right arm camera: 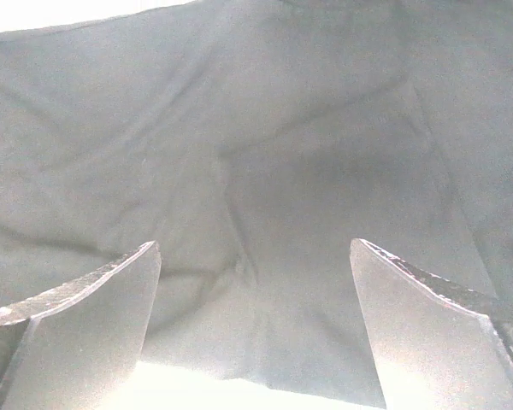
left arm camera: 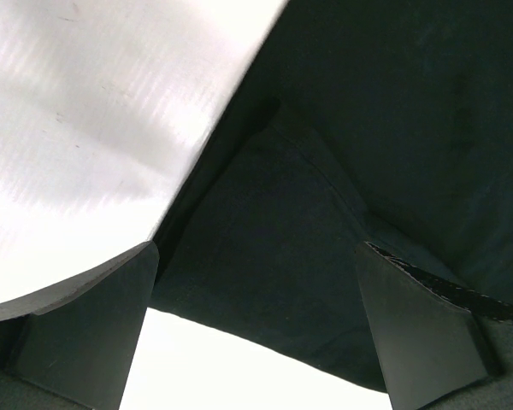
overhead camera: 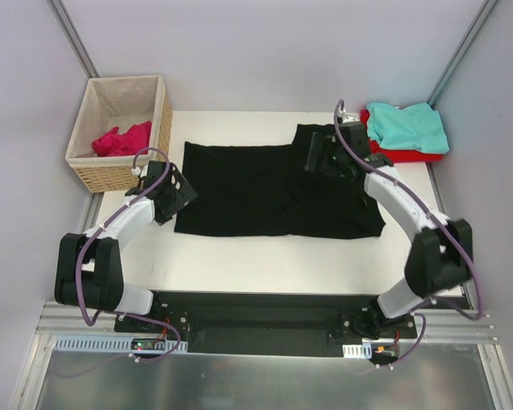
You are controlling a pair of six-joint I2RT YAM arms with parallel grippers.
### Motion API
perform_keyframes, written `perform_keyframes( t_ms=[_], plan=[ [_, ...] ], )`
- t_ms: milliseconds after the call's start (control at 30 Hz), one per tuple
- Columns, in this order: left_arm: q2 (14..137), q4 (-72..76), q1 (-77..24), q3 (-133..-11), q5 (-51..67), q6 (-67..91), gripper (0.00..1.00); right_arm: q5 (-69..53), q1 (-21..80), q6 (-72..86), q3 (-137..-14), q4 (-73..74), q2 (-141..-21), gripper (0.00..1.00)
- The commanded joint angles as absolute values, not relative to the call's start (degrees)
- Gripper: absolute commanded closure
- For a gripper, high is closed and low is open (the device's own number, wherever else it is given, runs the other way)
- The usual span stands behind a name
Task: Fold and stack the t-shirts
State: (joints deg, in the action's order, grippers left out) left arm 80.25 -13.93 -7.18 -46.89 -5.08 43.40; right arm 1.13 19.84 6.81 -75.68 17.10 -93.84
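The large black t-shirt (overhead camera: 265, 192) lies spread flat in the middle of the white surface (overhead camera: 265, 256), while the teal t-shirt (overhead camera: 408, 126) lies on top of the red t-shirt (overhead camera: 410, 155) at the far right corner and the magenta-pink t-shirt (overhead camera: 120, 141) is crumpled inside the wicker basket (overhead camera: 111, 178) at the far left. The left end effector (left arm camera: 256, 256) is at the left edge of the black cloth, fingers wide apart and gripping nothing. The right end effector (right arm camera: 255, 248) is over the far right part of it, also spread wide, with only wrinkled cloth below.
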Motion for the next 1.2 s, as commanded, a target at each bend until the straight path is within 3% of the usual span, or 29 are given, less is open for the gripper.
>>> perform_keyframes(
  t_ms=[0, 267, 800, 1100, 1167],
  plan=[
    [79.36, -13.54, -8.17, -49.82, -4.22, 42.45, 0.01, 4.83, 20.30, 7.21, -62.62, 17.85, -85.17, 0.04],
    [88.23, -8.71, -9.57, -53.43, 6.76, 40.17, 0.01, 5.71, 20.30, 8.52, -49.93, 13.71, -80.25, 0.04],
    [96.86, -4.66, -13.71, -61.17, 10.99, 42.27, 0.04, 5.54, 19.60, 8.18, -44.47, 10.99, -78.93, 0.04],
    [95.01, -11.06, -13.71, -60.12, 7.74, 41.67, 0.20, 4.66, 19.34, 8.35, -44.38, 10.46, -79.10, 0.01],
    [94.31, -13.43, -13.71, -59.77, 5.11, 41.31, 0.32, 4.66, 19.42, 8.26, -44.30, 10.37, -79.01, 0.01]
  ],
)
